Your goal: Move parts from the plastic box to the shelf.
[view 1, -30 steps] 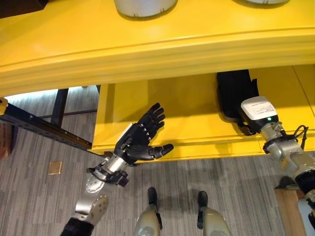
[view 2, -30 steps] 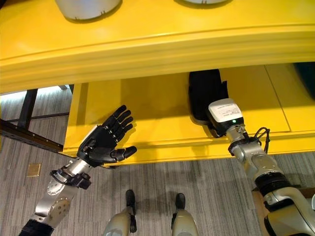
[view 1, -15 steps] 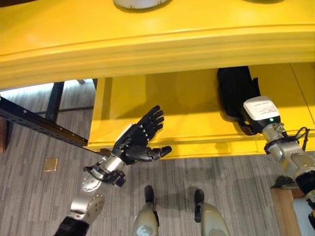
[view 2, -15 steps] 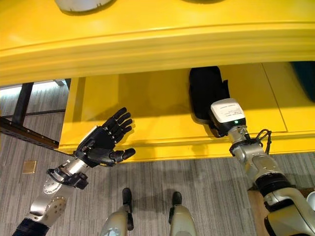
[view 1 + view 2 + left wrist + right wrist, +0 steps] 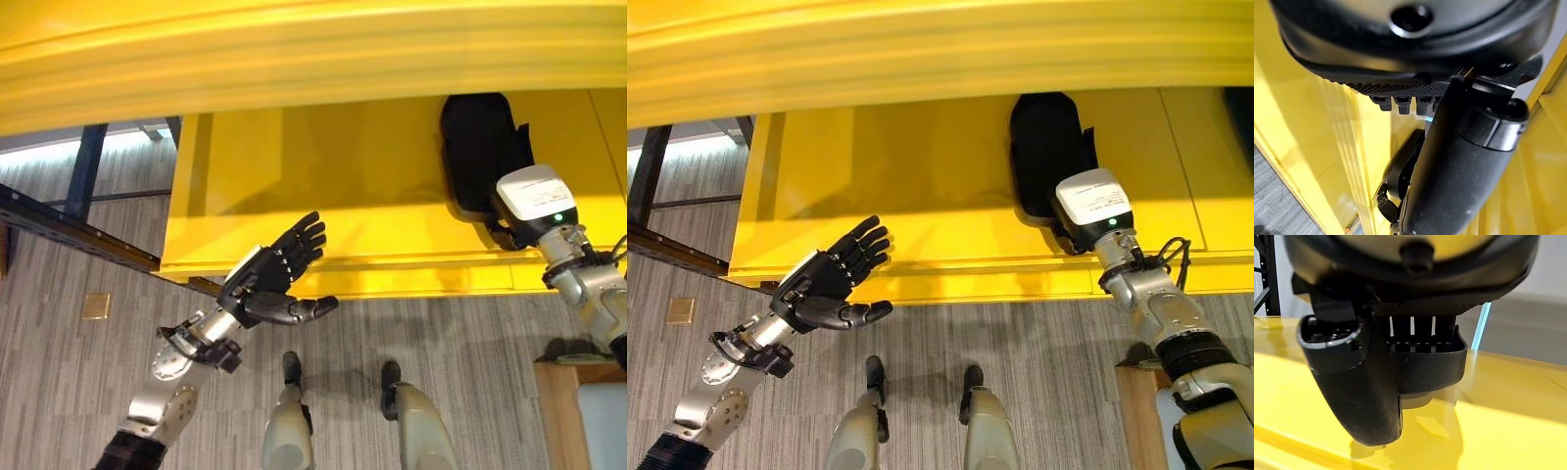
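Left hand (image 5: 266, 279) spread, holding nothing, by the yellow shelf (image 5: 372, 176) edge; right hand (image 5: 1048, 147) reaches in — it grips the black part.

Right hand (image 5: 1050, 147) fingers under upper shelf (image 5: 921, 49)

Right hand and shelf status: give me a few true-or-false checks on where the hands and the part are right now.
1. The right hand reaches onto the lower yellow shelf with a black part. True.
2. The left hand holds a part. False: it is spread open and holds nothing.
3. The left hand is by the shelf's front edge. True.
4. The black part lies on the carpet floor. False: it is over the shelf, at the right hand.
5. Both hands touch each other. False: they are far apart.
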Robot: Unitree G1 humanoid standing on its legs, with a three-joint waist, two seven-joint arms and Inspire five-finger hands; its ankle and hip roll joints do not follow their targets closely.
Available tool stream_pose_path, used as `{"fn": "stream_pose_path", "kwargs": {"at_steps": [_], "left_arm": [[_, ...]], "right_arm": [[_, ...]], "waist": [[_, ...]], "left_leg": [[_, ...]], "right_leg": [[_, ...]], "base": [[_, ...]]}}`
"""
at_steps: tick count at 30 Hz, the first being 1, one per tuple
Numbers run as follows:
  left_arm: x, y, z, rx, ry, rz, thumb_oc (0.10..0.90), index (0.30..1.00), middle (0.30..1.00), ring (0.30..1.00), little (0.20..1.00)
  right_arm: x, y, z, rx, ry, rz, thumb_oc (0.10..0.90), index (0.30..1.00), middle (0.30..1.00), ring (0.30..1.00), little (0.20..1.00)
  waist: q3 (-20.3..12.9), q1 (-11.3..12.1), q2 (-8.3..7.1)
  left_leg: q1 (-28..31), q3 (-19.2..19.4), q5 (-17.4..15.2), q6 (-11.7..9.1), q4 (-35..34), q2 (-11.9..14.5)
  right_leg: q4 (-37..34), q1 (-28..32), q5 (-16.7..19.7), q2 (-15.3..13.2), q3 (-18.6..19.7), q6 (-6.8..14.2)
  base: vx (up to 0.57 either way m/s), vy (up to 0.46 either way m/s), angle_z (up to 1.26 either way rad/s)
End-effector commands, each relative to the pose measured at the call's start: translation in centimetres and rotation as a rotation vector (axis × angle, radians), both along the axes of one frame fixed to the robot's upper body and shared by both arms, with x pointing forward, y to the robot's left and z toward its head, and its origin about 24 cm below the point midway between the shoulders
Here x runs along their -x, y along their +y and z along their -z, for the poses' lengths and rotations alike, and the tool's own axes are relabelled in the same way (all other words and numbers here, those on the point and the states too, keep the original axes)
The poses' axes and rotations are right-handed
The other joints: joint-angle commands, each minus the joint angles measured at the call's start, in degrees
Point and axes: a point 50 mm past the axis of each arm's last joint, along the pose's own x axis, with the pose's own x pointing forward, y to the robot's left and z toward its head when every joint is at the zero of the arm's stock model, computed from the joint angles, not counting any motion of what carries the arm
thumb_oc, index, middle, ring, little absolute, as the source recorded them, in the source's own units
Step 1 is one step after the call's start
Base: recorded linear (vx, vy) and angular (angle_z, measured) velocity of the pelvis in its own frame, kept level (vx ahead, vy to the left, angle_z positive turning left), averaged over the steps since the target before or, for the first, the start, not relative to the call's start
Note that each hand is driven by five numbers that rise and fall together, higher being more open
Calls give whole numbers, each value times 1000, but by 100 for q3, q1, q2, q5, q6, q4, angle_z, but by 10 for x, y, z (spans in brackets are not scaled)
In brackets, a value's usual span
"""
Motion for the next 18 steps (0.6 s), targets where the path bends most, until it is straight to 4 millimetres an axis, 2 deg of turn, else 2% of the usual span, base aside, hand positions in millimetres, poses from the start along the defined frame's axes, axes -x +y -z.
{"fn": "stream_pose_path", "kwargs": {"at_steps": [1, 3, 10, 18], "left_arm": [[3, -6, -45, 76, -236, 74, 900, 1000, 1000, 1000, 1000], [3, -5, -46, 72, -233, 77, 900, 1000, 1000, 1000, 1000], [6, -4, -44, 75, -224, 83, 900, 1000, 1000, 1000, 1000], [10, 0, -43, 65, -218, 92, 900, 1000, 1000, 1000, 1000]], "right_arm": [[17, -69, -58, 60, -175, 343, 400, 300, 300, 300, 300], [19, -74, -66, 33, -215, 368, 400, 300, 300, 300, 300], [24, -80, -75, 39, -237, 387, 400, 300, 300, 300, 300], [34, -97, -87, 12, -288, 465, 400, 300, 300, 300, 300]], "waist": [[-81, -179, -125], [-69, -183, -110], [-92, -185, -101], [-79, -171, -109]], "left_leg": [[230, 22, -346, -226, 373, 74], [233, 29, -366, -215, 376, 60], [277, 60, -414, -212, 335, 69], [283, 41, -376, -233, 359, 108]], "right_leg": [[-1125, 761, 211, 113, -300, -10], [-1051, 726, 185, 95, -293, -4], [-991, 719, 143, 63, -296, -1], [-922, 699, 118, 60, -306, -9]], "base": [[22, -30, -7], [55, -22, 3], [49, -10, 3], [2, -4, 0]]}}
